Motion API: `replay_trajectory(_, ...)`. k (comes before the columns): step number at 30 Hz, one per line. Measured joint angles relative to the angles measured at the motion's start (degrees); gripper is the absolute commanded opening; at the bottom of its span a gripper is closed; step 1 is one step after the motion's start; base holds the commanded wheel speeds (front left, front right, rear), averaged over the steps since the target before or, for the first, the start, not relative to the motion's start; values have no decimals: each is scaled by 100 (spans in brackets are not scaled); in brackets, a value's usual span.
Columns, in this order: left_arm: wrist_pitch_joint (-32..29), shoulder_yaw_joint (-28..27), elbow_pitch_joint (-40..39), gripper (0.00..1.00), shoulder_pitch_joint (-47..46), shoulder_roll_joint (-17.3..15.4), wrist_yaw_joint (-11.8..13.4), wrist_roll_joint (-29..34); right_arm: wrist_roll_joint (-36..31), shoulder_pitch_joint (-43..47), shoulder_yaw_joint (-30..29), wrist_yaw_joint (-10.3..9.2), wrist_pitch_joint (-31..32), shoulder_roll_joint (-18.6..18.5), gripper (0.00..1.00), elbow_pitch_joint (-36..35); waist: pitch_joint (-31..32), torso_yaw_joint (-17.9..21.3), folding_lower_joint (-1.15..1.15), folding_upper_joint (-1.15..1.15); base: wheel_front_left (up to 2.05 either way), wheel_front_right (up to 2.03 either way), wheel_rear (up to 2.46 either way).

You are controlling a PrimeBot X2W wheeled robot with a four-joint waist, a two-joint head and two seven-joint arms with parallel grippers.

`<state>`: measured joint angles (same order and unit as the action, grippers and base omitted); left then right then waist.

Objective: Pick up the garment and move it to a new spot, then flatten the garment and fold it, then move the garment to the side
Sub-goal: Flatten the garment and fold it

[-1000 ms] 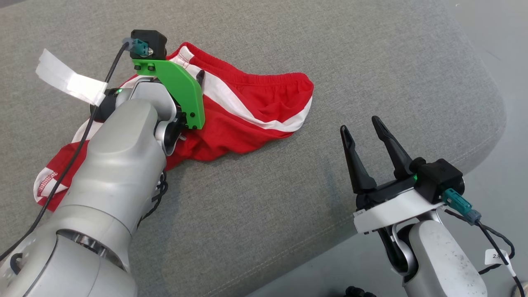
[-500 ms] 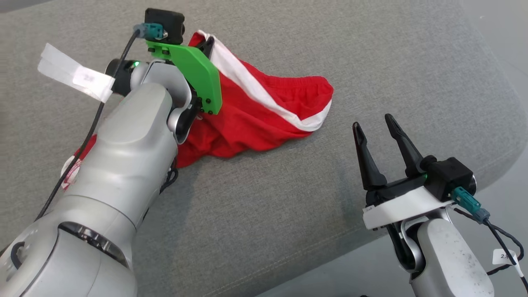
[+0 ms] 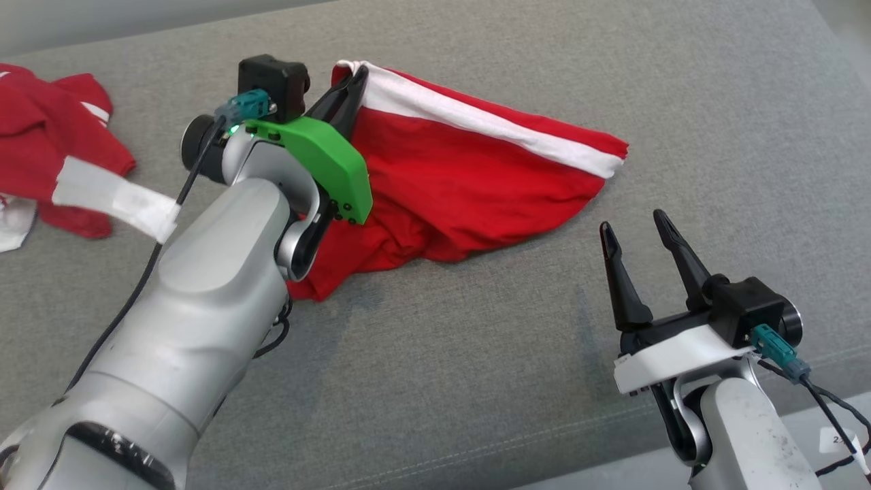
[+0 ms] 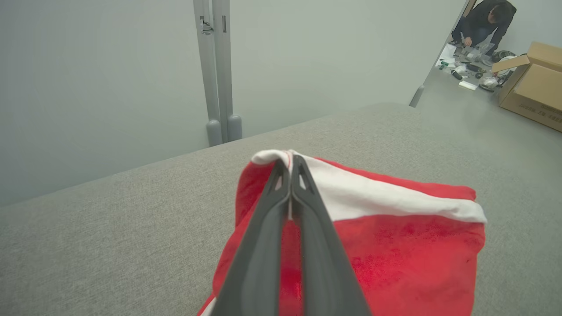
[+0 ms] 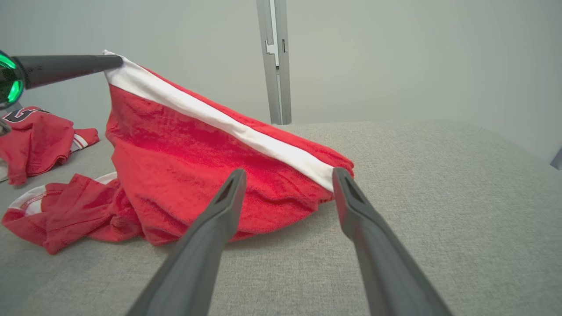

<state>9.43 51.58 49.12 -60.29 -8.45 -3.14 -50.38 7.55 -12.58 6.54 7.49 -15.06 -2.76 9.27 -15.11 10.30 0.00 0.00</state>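
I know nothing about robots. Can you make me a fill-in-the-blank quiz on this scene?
The left hand is shut on the ____ band of the red cloth garment.
The dark-fingered right hand is ____ and holds nothing.
The garment's lower part rests on a ____ fabric cushion.
Another crumpled red garment lies at the robot's far ____.
Missing words: white; open; grey; left.

You're working in a lab or test bay, not a home: plain pale partition walls [image 4: 109, 66] joined by a grey metal post [image 4: 217, 66], a wide grey fabric-covered work surface [image 4: 88, 228], and beyond it a person [image 4: 483, 22] crouching over tools and parts [image 4: 470, 72] strewn on the floor beside an open cardboard box [image 4: 533, 92].
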Motion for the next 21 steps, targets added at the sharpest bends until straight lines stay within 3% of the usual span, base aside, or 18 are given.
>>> replay_trajectory(14,-442,-288,-3809,0,2633,-1664,2015,-386,-120,256,-94,0,0,-1,100,101,520,-748,0,0,0,0,0)
replay_trajectory(18,-428,-313,-4350,0,3232,-1861,2345,-510,-147,287,-82,0,0,-1,100,136,588,-855,0,0,0,0,0)
replay_trajectory(21,-335,-304,-4432,0,3481,-1904,2448,-524,-157,287,-60,0,0,-1,100,168,622,-882,-1,0,0,0,0)
